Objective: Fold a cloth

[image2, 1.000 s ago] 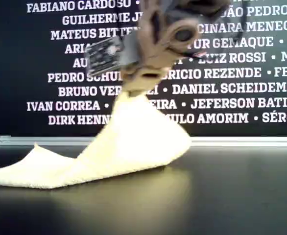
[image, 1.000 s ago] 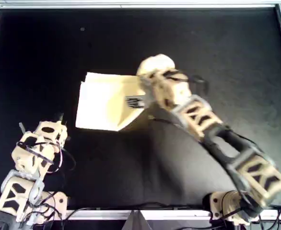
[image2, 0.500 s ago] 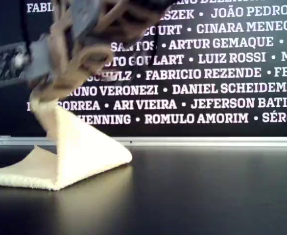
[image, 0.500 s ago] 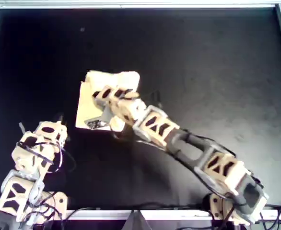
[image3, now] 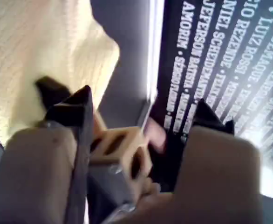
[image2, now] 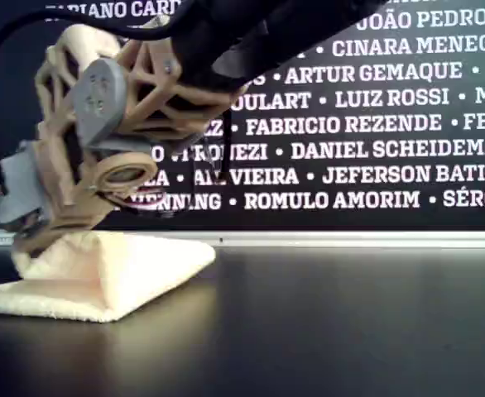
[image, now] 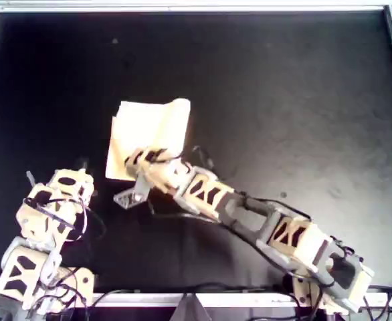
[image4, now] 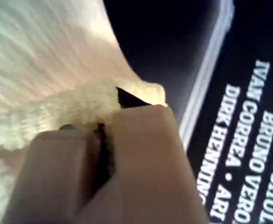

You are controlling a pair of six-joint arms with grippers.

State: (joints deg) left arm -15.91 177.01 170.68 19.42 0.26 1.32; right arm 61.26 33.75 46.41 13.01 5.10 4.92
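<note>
We saw the right gripper (image: pixel 134 175) clamped on an edge of the cloth (image: pixel 144 131), which lay folded over left of centre in the overhead view. The left gripper (image3: pixel 139 109) stood wide apart, holding nothing, near the cloth.

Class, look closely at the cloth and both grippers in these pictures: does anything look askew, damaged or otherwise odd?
Nothing looks damaged. The cloth is only mid-fold: the right gripper pinches its edge, so the upper layer stands puffed up on the black table, not flat. The left gripper is open and holds nothing.
</note>
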